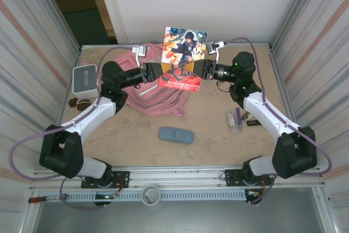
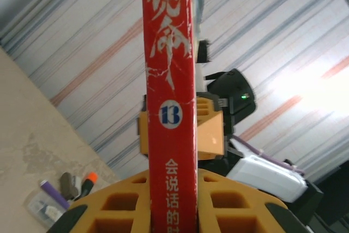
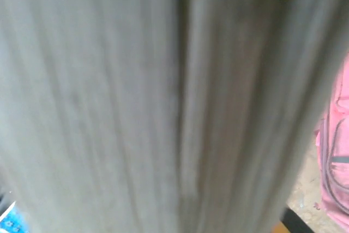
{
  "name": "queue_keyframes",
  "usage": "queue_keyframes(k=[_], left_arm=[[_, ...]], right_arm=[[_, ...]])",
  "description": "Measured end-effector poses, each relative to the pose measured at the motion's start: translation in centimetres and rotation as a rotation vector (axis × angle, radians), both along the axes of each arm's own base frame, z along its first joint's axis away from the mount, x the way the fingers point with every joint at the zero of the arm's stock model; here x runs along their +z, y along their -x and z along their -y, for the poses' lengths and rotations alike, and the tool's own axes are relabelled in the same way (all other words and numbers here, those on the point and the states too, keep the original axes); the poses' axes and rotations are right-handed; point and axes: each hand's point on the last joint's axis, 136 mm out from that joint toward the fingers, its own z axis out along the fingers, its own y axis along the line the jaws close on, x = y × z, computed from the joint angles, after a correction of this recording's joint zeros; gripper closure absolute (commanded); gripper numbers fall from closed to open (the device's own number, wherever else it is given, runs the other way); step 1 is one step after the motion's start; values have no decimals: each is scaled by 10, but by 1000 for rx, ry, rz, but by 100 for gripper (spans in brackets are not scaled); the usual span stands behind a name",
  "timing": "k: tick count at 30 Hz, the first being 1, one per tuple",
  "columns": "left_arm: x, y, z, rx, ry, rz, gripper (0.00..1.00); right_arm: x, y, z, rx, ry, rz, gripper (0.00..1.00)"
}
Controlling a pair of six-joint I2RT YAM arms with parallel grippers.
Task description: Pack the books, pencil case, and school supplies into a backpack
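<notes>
- The left pincer (image 1: pixel 158 73) is clenched on the spine edge of a thin comic book (image 1: pixel 184 58) with colourful cover art and red lettering. In its wrist view the orange fingers (image 2: pixel 131 189) press on either side of the red spine.
- The comic book stands upright in the air between the two pincers, its cover facing the overhead camera.
- The right pincer (image 1: pixel 202 70) meets the book's opposite edge with an orange finger on each side. I cannot tell whether it is clamped or only straddling, and its own wrist view is a grey blur, possibly the book seen close up.
- A large soft pink backpack (image 1: pixel 158 99) lies on the sandy worktop (image 1: pixel 207 135), directly beneath the left pincer and the book.
- A blue-grey oblong pencil case (image 1: pixel 176 135) lies flat, well apart from both pincers on their arm-base side.
- A clear purplish pen-like stick (image 1: pixel 235 118) and a short black piece (image 1: pixel 252 123) lie below the right pincer, beside its forearm.
- A white box with a grey top (image 1: pixel 84 80) stands on the outer side of the left pincer.
</notes>
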Motion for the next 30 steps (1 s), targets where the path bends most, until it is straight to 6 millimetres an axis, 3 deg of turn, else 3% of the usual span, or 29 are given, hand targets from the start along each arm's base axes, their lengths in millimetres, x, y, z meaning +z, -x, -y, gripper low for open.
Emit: queue_keyframes(k=[3, 7, 10, 15, 21, 25, 30], left_arm=[[-20, -9, 0, 47, -77, -28, 51], [-54, -30, -8, 191, -261, -57, 33], [-83, -45, -19, 334, -466, -36, 19], [-136, -68, -25, 424, -887, 37, 14], [-214, -86, -40, 352, -1283, 50, 12], [-240, -94, -44, 284, -1417, 57, 13], [-249, -103, -44, 243, -1485, 79, 15]], right_arm=[[-15, -7, 4, -29, 32, -73, 97], [-42, -30, 28, -144, 92, -197, 100], [-67, -52, 61, -276, 150, -305, 100], [-97, -68, 108, -422, 205, -429, 100], [-104, -69, 121, -445, 220, -452, 100], [-116, -69, 121, -439, 229, -474, 100], [-137, -68, 121, -434, 243, -525, 100]])
